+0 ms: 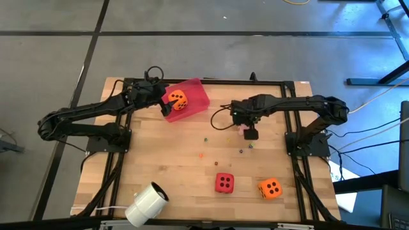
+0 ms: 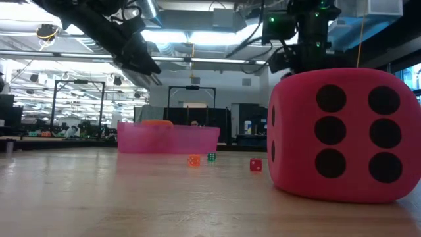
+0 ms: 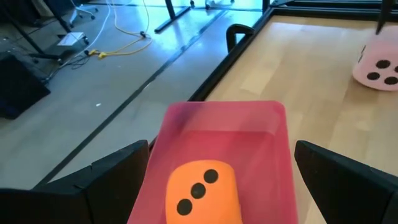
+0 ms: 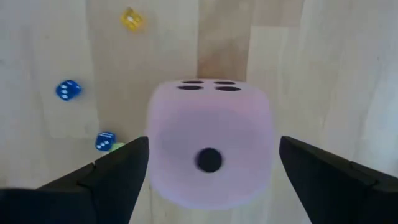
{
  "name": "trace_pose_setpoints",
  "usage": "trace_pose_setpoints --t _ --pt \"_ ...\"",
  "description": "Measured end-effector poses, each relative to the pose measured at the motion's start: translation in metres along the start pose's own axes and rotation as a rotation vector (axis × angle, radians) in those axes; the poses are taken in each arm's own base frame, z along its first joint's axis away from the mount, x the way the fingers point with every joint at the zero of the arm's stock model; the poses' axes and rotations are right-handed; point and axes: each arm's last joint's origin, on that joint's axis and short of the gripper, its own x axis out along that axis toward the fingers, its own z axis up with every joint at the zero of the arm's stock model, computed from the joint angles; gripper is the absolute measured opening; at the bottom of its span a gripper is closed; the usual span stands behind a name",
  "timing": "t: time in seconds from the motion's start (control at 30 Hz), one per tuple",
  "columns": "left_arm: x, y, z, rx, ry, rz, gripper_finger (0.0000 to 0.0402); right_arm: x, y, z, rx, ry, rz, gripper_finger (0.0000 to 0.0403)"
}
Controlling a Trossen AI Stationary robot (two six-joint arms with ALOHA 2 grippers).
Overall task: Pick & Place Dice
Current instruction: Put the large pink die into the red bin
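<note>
A pink die (image 4: 210, 146) rests on the table, one pip facing up. My right gripper (image 4: 213, 142) points down over it, open, with one finger on either side of the die and apart from it. In the high view this gripper (image 1: 250, 133) hides most of the die (image 1: 242, 130). An orange die (image 3: 202, 190) lies inside the pink tray (image 3: 273, 124) at the table's far left. My left gripper (image 3: 222, 149) hovers open above that tray. A red die (image 1: 223, 183) and a second orange die (image 1: 270, 188) sit on the table near its front edge.
Tiny coloured dice (image 4: 68, 89) are scattered on the wood around the pink die and toward the table's middle (image 1: 206, 138). A white roll (image 1: 147, 203) lies at the front left. A black frame (image 1: 211, 81) borders the table. The red die (image 2: 345, 135) fills the low view's right.
</note>
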Motion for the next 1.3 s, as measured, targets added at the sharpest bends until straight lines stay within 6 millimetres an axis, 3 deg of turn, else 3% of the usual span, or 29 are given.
trace_pose_setpoints --t 0.23,0.67,1.3 --pt "0.0 0.0 0.0 -0.001 -0.003 0.001 0.04 0.002 -0.002 0.0 0.007 -0.013 0.066 0.0362" --pt "0.0 0.0 0.0 -0.001 -0.002 -0.016 0.04 0.004 -0.014 -0.003 0.037 0.0 0.012 0.0362" --pt "0.0 0.0 0.0 0.025 0.002 -0.012 0.04 0.004 -0.013 -0.003 0.161 0.003 0.038 0.0362"
